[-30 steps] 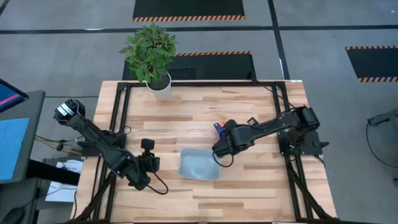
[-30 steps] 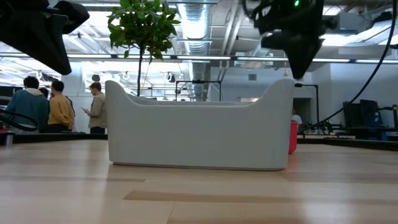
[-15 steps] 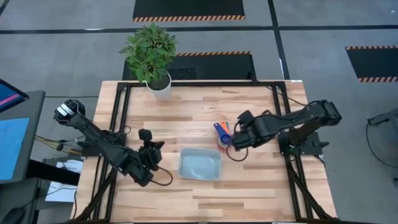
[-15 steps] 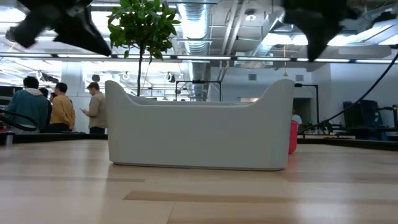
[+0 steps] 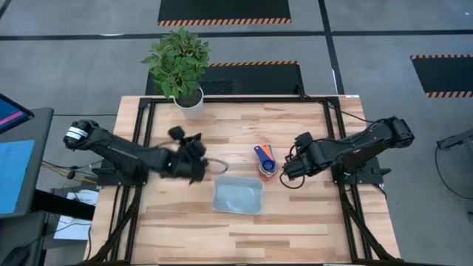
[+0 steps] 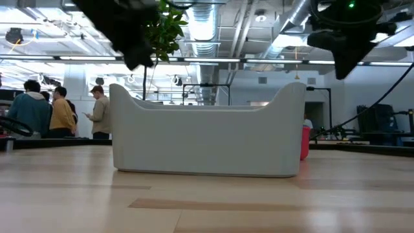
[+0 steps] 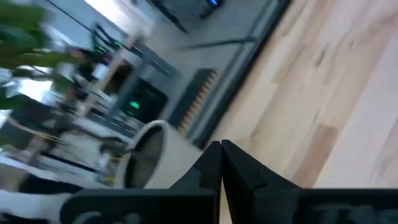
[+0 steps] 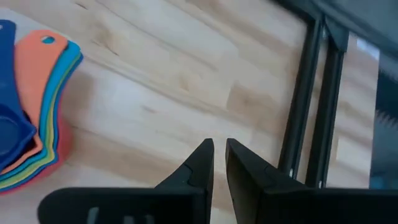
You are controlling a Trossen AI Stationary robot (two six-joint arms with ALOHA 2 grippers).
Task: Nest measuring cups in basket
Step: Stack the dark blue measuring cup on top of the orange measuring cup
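Observation:
The measuring cups (image 5: 264,159) stand nested in one stack on the wood, handles fanned toward the far edge, just beyond the far right corner of the basket (image 5: 237,196). In the right wrist view the stack (image 8: 28,127) shows dark blue on top, with orange, light blue, green, yellow and red edges below. My right gripper (image 5: 284,172) hangs to the right of the stack, fingers (image 8: 219,155) a narrow gap apart with nothing between them. My left gripper (image 5: 198,162) is above the table left of the basket's far side, shut (image 7: 221,155) and empty.
A white pot with a green plant (image 5: 190,103) stands at the far left of the table and shows in the left wrist view (image 7: 146,158). Black frame rails (image 8: 311,106) run along the table's sides. In the low view, people (image 6: 61,110) stand in the room behind.
My left gripper has swung from the table's near left toward its middle and far side, turning as it went, and stays shut. My right gripper has drawn back from the basket's far right corner toward the right edge, uncovering the cup stack, which has stayed in place.

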